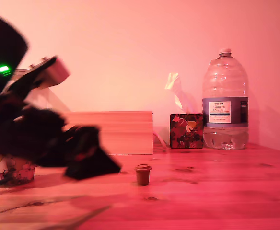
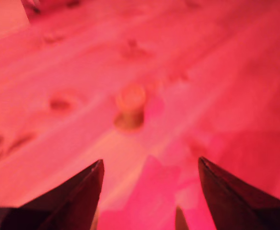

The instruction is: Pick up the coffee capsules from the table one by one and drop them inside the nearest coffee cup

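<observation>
Jaws: we see the black gripper (image 2: 149,167) spread wide, empty, above the table (image 1: 216,191).
Capsule: small brownish-olive tapered pod (image 1: 143,174) upright, untouched.
Mug: yellowish-green printed ceramic cup (image 1: 10,170), contents hidden from us.

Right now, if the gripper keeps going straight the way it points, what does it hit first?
Probably the coffee capsule: in the wrist view it stands upright on the table, ahead of the open gripper and slightly off centre. The frames are blurred, so depth is uncertain.

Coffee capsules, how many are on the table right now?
1. The coffee capsule stands upright on the table, just ahead of the open hand; the arm could hide others.
</observation>
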`<action>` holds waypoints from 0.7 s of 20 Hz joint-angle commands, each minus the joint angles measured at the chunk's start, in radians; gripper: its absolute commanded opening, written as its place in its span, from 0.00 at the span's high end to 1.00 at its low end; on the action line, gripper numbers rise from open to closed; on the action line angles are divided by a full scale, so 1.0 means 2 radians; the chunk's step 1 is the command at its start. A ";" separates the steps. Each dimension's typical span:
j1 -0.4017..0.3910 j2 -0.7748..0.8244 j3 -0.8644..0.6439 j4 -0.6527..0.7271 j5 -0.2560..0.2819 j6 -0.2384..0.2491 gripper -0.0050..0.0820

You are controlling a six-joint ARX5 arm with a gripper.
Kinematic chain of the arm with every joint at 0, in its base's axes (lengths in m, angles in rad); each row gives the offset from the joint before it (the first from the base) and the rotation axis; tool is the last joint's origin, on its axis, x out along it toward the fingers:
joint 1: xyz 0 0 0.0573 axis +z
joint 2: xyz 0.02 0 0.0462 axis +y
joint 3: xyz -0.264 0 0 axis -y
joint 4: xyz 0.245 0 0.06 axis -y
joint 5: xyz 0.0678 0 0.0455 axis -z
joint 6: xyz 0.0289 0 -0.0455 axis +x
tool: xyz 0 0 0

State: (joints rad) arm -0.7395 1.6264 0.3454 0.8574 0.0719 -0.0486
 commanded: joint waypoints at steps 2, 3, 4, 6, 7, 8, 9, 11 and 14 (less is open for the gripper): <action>-0.008 0.035 -0.001 0.033 -0.004 -0.018 0.22; -0.010 0.043 0.001 0.042 -0.008 -0.028 0.22; -0.011 0.050 0.004 0.051 -0.014 -0.028 0.22; -0.012 0.061 0.014 0.055 -0.015 -0.029 0.22; -0.012 0.070 0.021 0.054 -0.015 -0.039 0.22; -0.013 0.078 0.029 0.054 -0.015 -0.042 0.22; -0.014 0.086 0.036 0.054 -0.015 -0.042 0.22; -0.015 0.101 0.050 0.054 -0.017 -0.042 0.22; -0.017 0.123 0.072 0.054 -0.024 -0.042 0.22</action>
State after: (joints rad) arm -0.7708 1.8477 0.4854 0.9573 0.0277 -0.1280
